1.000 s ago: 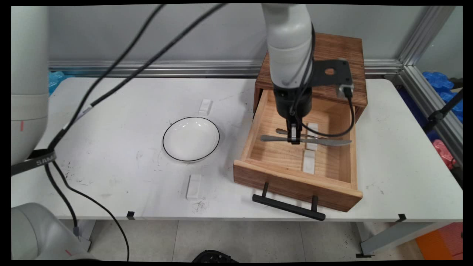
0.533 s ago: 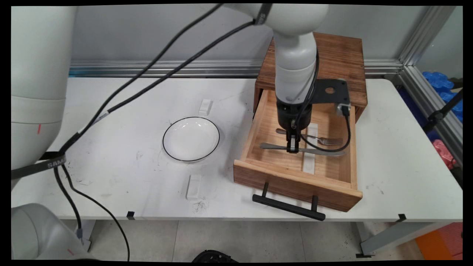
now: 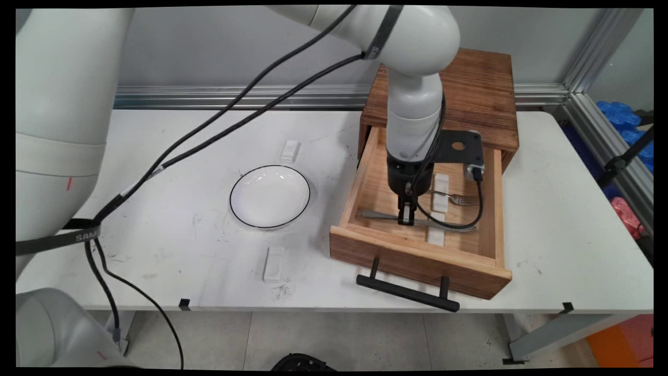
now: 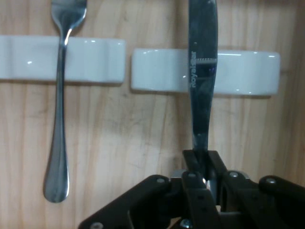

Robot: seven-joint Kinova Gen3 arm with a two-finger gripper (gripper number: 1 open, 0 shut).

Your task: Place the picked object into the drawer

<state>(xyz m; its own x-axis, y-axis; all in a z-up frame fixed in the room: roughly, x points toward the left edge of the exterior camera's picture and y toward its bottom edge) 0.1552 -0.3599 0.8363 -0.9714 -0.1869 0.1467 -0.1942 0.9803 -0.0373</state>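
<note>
The black two-finger gripper (image 3: pixel 406 221) hangs straight down inside the open light-wood drawer (image 3: pixel 417 258) of the dark wooden box (image 3: pixel 482 89), its jaws clenched on the handle of a silver table knife (image 4: pixel 202 76). The knife's long axis runs across the drawer, roughly parallel to its front wall, and the jaws grip it crosswise near the middle. In the hand view the blade lies over a white ceramic cutlery rest (image 4: pixel 238 71) (whether it touches or hovers just above, I cannot tell). A silver fork (image 4: pixel 59 95) lies parallel just beside it, across a second white rest (image 4: pixel 93 59), farther back in the drawer. A white bowl with a black rim (image 3: pixel 270 196) sits well apart on the white surface (image 3: pixel 172 172), left of the drawer.
</note>
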